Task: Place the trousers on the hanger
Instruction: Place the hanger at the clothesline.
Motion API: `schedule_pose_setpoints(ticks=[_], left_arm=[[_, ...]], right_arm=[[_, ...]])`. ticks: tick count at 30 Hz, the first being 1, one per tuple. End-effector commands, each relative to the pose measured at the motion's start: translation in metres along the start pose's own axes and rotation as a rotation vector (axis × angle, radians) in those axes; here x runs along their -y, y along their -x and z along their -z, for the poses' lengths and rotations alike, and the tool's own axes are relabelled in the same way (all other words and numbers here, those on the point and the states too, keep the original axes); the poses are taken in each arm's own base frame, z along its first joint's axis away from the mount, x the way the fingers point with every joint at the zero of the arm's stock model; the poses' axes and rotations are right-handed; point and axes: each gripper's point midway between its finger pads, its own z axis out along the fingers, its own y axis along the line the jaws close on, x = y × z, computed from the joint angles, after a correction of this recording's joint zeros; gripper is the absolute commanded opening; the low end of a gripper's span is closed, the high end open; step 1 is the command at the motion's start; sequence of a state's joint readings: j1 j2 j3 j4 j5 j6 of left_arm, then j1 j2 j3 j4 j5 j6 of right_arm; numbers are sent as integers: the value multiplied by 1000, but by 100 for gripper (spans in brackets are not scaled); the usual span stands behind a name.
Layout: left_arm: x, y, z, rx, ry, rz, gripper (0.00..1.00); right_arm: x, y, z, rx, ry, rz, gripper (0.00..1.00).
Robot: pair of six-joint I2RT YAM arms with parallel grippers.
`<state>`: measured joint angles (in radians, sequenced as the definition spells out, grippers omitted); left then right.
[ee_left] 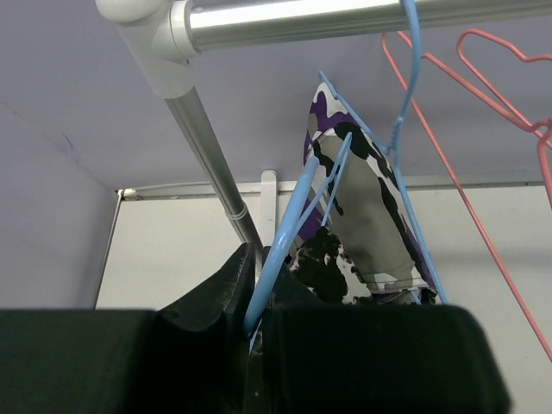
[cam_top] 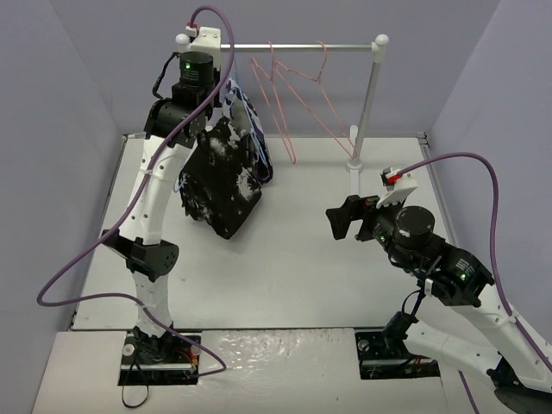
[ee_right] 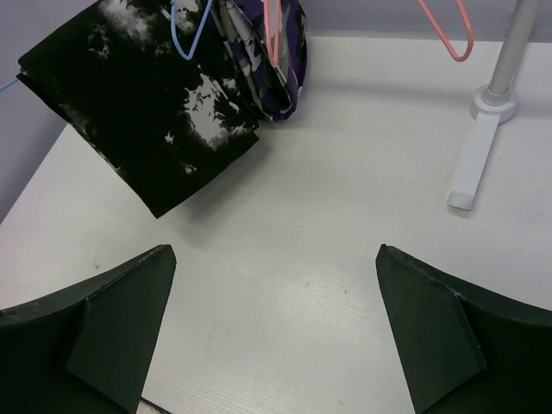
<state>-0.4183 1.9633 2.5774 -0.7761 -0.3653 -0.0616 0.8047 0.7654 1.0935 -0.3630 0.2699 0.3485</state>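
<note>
1. The left gripper point(ee_left: 257, 297) is clamped tight on the light-blue wire of the hanger point(ee_left: 289, 224), up by the rail point(ee_left: 345, 21) in the upper left of the top view.
2. The trousers point(cam_top: 220, 185) hang draped from that hanger, just beside the purple patterned garment point(cam_top: 256, 142).
3. The right gripper point(ee_right: 276, 328) is spread wide and holds nothing, at centre right above the table point(cam_top: 293, 276).
4. Pink hangers point(cam_top: 297, 95) hang on the rail.

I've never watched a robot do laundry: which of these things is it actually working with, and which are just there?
In use: trousers, blue hanger, left gripper shut on that hanger.
Just there: pink hangers, purple patterned garment, rail, open right gripper.
</note>
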Motion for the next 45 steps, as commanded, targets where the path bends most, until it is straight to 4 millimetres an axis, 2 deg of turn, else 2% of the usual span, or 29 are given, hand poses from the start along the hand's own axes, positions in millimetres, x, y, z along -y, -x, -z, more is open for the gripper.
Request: schedule_pose_setpoints(ticks=[1,5,9,13,20,25,28,31,37,40,42,45], left_arm=[[-58,75,29,256,135,116,0],[-79,68,40,239,193,108,0],[-90,63,51,226,228,88,0],[-93,65,53,229,248,94,0],[-67,75,30,271,178,183,0],[-26,82,10,311,23,257,0],[-1,86,8,324,-76,267,0],[14,90,10,342,-151,298,0],[22,97,12,369,-198,314,0],[19,98,9,374,-182,302,0],[12,99,8,379,-141,289,0],[-10,100,9,388,-28,285,0]], right_arm=[[4,28,4,87,-33,1,100],[5,24,1,70,-36,18,100],[5,17,-5,49,-38,49,100],[3,13,-10,27,-34,83,100],[2,10,-17,8,-36,107,100],[4,12,-14,19,-41,98,100],[6,11,-12,23,-49,92,100],[8,11,-10,29,-57,90,100],[14,10,-9,36,-79,94,100],[17,10,-9,39,-94,102,100],[18,11,-9,40,-100,107,100],[20,11,-9,41,-109,114,100]])
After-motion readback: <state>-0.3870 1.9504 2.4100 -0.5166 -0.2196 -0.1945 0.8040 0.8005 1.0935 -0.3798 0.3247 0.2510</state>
